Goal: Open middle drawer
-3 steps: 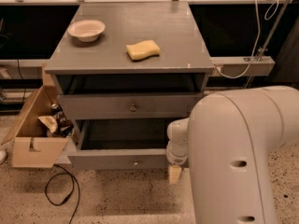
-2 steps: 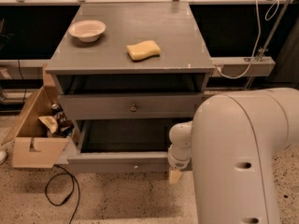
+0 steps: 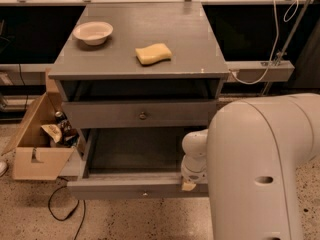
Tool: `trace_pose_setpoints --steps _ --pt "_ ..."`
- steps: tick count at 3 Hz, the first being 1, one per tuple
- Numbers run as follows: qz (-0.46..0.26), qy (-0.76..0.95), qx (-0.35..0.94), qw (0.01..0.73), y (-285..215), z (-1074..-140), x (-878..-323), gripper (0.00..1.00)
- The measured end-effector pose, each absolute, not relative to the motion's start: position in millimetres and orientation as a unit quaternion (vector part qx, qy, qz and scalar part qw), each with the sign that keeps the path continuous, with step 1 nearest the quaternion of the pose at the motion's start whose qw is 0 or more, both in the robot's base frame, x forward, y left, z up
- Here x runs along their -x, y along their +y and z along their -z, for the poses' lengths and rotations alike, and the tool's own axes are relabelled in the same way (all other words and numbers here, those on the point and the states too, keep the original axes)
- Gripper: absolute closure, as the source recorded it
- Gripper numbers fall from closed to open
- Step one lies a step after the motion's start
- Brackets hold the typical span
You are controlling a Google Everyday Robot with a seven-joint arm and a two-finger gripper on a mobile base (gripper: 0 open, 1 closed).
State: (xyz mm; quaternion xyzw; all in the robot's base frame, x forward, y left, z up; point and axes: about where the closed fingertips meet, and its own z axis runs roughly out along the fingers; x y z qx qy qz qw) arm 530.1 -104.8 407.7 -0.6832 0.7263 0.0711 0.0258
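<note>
Upper drawer (image 3: 142,115): at frame centre, front pushed in, round knob at its middle, dark open slot directly above. Middle drawer (image 3: 115,189) below it stands pulled out. Gripper (image 3: 193,170): lower centre-right, at the right end of that middle drawer's front, mostly hidden by the white arm (image 3: 260,169); whether released or clenched cannot be told. Tabletop (image 3: 190,44) carries a bowl (image 3: 93,32) and a yellow sponge (image 3: 153,53), well apart. Cardboard box (image 3: 35,156) sits at the left.
</note>
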Motion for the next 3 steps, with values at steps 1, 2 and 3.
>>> trace_pose_setpoints --steps 1,2,3 --pt "-0.070 0.739 0.669 0.040 -106.9 -414.0 -525.7 0.99" --pt "-0.070 0.739 0.669 0.041 -106.9 -414.0 -525.7 0.77" --pt "-0.071 0.732 0.675 0.057 -106.6 -420.3 -529.5 0.45"
